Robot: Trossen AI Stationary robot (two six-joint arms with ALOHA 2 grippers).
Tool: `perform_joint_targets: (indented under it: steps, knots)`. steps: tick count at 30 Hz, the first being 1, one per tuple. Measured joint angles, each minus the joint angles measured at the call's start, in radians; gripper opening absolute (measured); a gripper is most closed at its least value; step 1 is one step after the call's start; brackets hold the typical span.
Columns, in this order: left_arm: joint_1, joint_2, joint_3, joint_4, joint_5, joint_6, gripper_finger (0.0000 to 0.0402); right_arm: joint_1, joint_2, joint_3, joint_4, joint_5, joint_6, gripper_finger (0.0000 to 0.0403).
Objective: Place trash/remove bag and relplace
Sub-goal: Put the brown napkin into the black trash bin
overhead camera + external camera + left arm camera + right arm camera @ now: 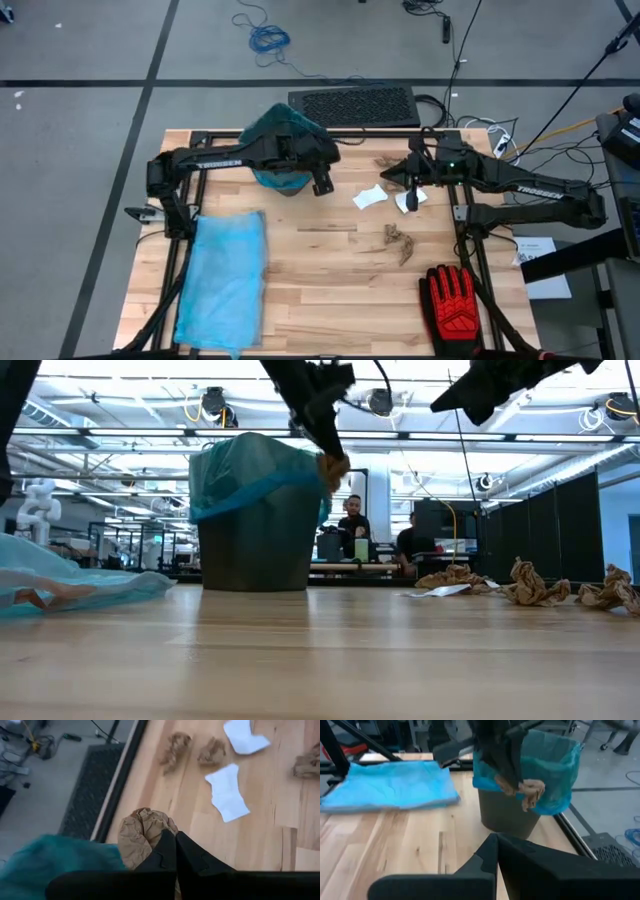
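Observation:
A dark bin (255, 545) lined with a teal bag (555, 765) stands at the table's far middle. My left gripper (175, 836) is shut on a crumpled brown paper scrap (333, 468) at rim height, just to the right of the bin's rim. My right gripper (496, 842) hovers shut with nothing in it above the white scraps (370, 197) at the far right. More brown scraps (400, 240) lie on the table. A flat light-blue bag (225, 280) lies at the near left. My left gripper pinches the crumpled brown scrap (142, 837) between its two fingers. The fingers slant downward, coming from the table's left over the bin. The scrap is lifted clear of the table and bulges out past the fingertips, beside the bag-lined rim (540, 805).
A red-and-black glove (455, 300) lies at the near right corner. A dark mat (352, 105) sits on the floor beyond the far edge. Bare wood lies in the table's near middle (340, 300). People sit at desks in the room behind (350, 520).

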Motion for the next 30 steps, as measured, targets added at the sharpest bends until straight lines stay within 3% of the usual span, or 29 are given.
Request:
perform_joint_targets:
  steps: [10,17,24,30]
  knots:
    - [0.087,-0.156,0.000,-0.079,-0.002,0.002,0.0000,0.000,-0.011,0.000,-0.014,0.001,0.000,0.0000]
    - [0.214,-0.167,-0.052,-0.224,-0.127,-0.011,0.0000,0.000,-0.010,0.000,-0.051,0.002,0.000,0.0000]
    - [0.289,-0.165,-0.163,-0.233,0.033,-0.026,0.0000,0.000,-0.011,0.000,-0.085,0.002,0.005,0.0000]
    - [0.286,-0.151,-0.239,-0.195,0.051,0.031,0.0000,-0.001,-0.009,0.001,-0.101,-0.004,0.008,0.0000]
